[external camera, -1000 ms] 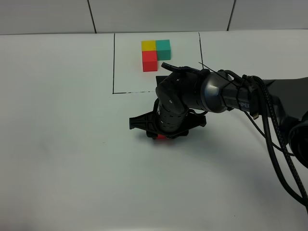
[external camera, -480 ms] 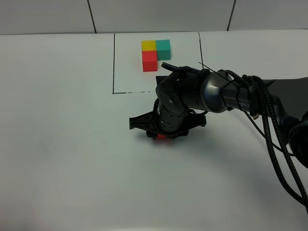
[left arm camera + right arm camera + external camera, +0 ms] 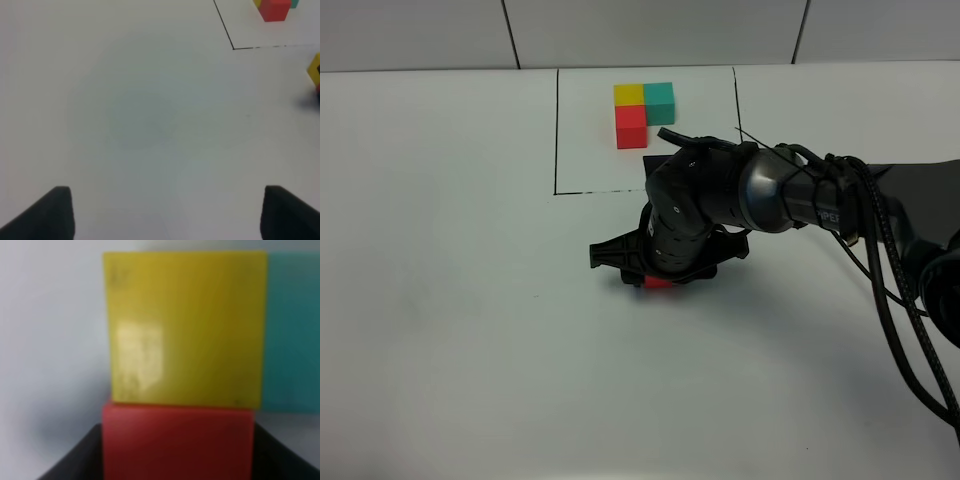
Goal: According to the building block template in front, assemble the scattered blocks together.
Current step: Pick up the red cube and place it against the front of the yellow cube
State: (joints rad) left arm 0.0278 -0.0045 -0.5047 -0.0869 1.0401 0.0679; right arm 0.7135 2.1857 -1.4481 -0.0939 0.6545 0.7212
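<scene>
On the left the left gripper (image 3: 165, 212) hangs spread over bare tabletop (image 3: 440, 300). Mid-table, the right gripper (image 3: 658, 283) straddles the red cube (image 3: 177, 442), grip unclear, beside yellow cube (image 3: 187, 327) and teal cube (image 3: 295, 330): matte, seemingly the L complete. Far off, the framed template (image 3: 643, 113) sits

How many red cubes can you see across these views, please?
2. One red cube sits in the building block template inside the drawn rectangle; the other red cube lies under the right gripper, against a yellow cube. Others may be hidden.
</scene>
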